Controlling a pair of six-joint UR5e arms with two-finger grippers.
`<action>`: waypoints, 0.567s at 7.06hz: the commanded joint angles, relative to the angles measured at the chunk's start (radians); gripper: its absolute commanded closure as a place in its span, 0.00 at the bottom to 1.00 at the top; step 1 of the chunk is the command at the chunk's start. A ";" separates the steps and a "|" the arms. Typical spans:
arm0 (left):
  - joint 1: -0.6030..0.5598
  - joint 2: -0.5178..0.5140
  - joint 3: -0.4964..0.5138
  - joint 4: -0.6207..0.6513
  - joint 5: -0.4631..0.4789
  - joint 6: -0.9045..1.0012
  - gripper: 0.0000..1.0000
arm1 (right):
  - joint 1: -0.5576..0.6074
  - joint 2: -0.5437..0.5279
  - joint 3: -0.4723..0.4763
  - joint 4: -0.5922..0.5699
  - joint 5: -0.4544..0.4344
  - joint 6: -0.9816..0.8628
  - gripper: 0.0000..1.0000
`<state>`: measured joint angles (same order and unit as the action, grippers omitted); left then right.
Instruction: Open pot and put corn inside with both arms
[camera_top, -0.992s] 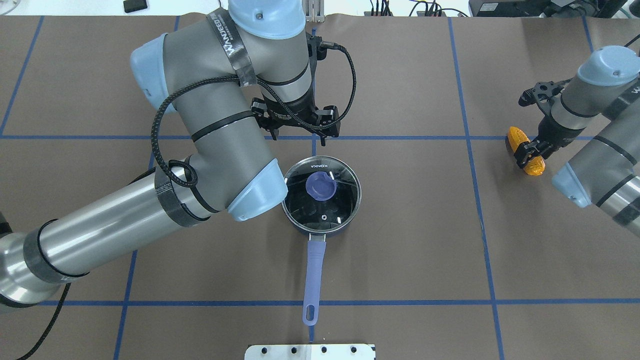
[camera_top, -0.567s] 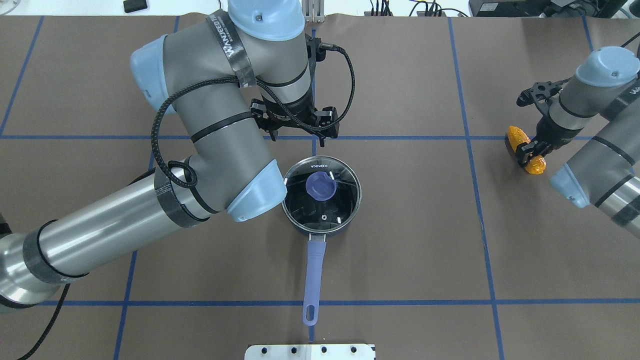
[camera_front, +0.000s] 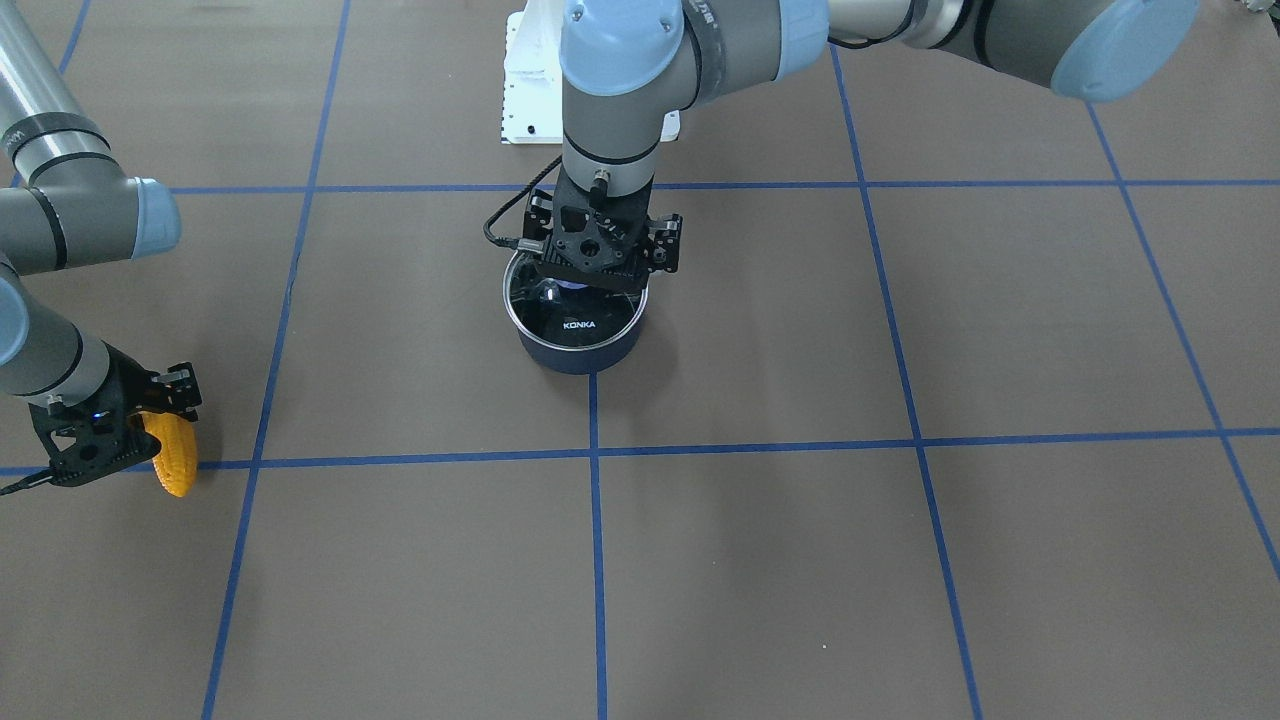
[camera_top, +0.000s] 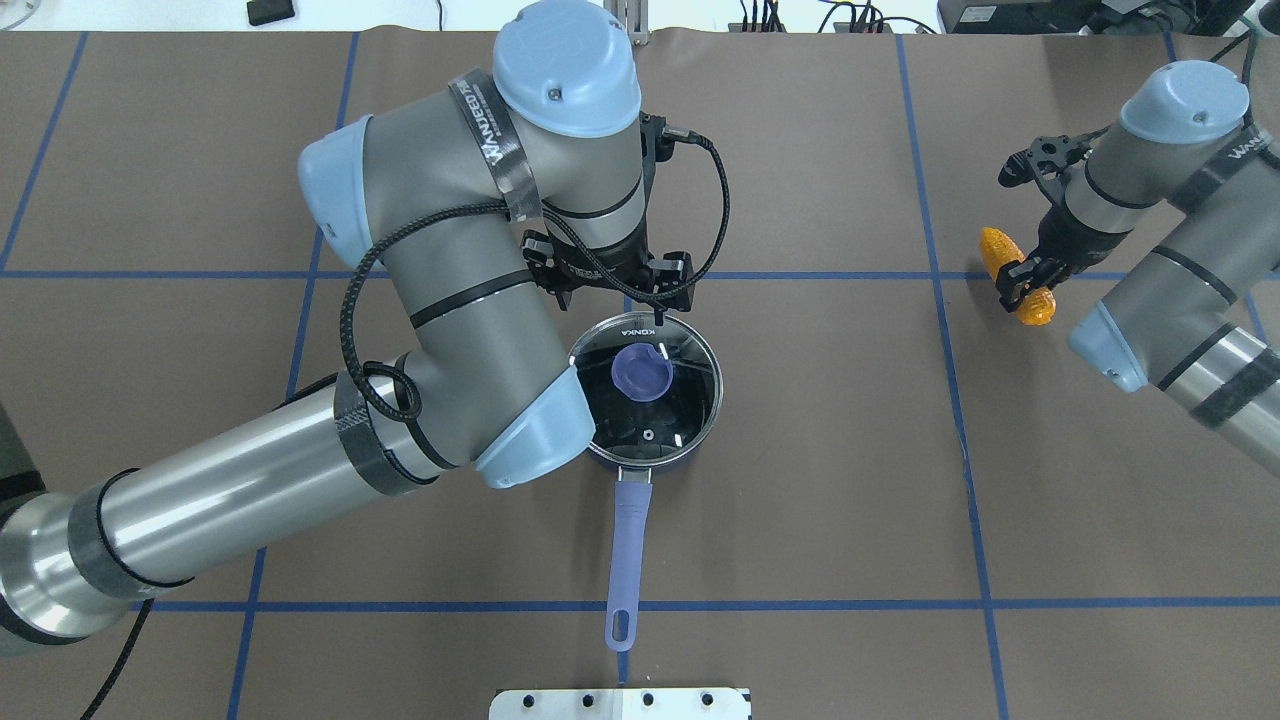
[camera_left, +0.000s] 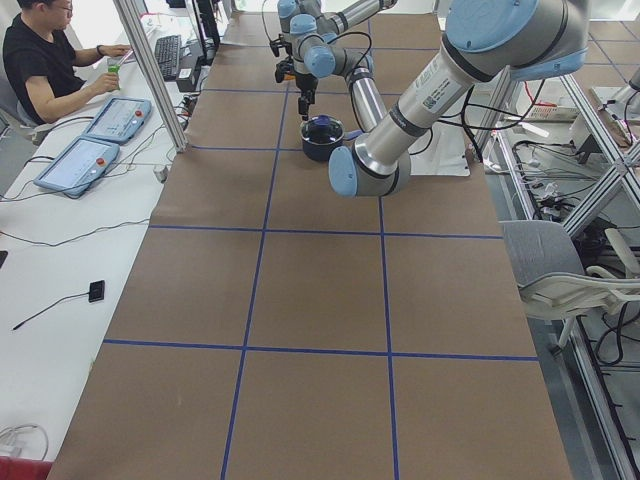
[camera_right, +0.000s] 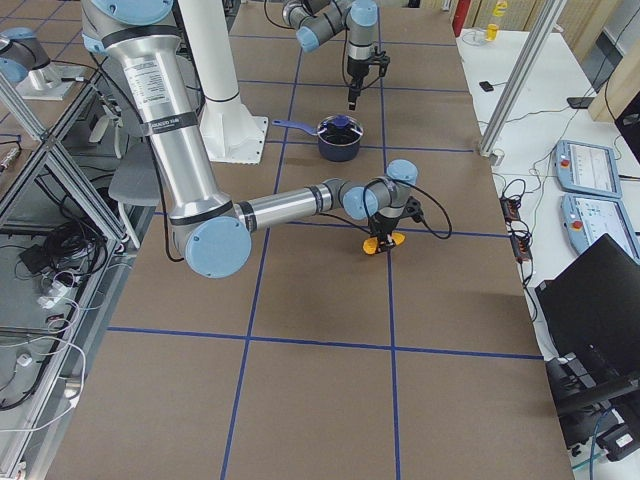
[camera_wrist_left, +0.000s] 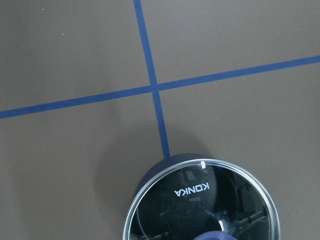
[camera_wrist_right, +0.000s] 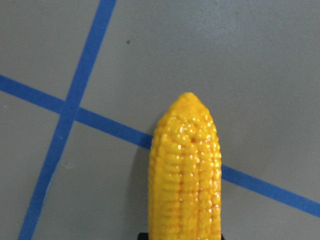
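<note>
bright even light, soft shadows, glare on lid (camera_top: 645, 377)

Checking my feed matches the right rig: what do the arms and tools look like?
Both the left arm and right arm are grey and silver tubes with light-blue joint caps and black bands lettered in white. A braided black cable loops along the left arm. The left tool and right tool are black.

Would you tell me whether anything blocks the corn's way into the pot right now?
Yes: the glass lid sits on the pot, closing it. The right gripper holds the corn far aside.
</note>
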<state>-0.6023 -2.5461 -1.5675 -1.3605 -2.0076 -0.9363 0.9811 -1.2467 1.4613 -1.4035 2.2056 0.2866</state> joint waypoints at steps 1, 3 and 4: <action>0.042 0.001 0.043 -0.054 0.016 -0.010 0.01 | -0.001 0.009 0.001 0.000 -0.010 0.000 0.77; 0.055 0.003 0.049 -0.068 0.018 -0.024 0.01 | -0.001 0.007 0.001 0.000 -0.014 -0.001 0.77; 0.067 0.004 0.049 -0.069 0.018 -0.041 0.01 | -0.002 0.004 -0.001 0.000 -0.017 -0.001 0.77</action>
<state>-0.5494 -2.5434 -1.5204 -1.4256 -1.9903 -0.9611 0.9797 -1.2400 1.4613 -1.4036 2.1925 0.2855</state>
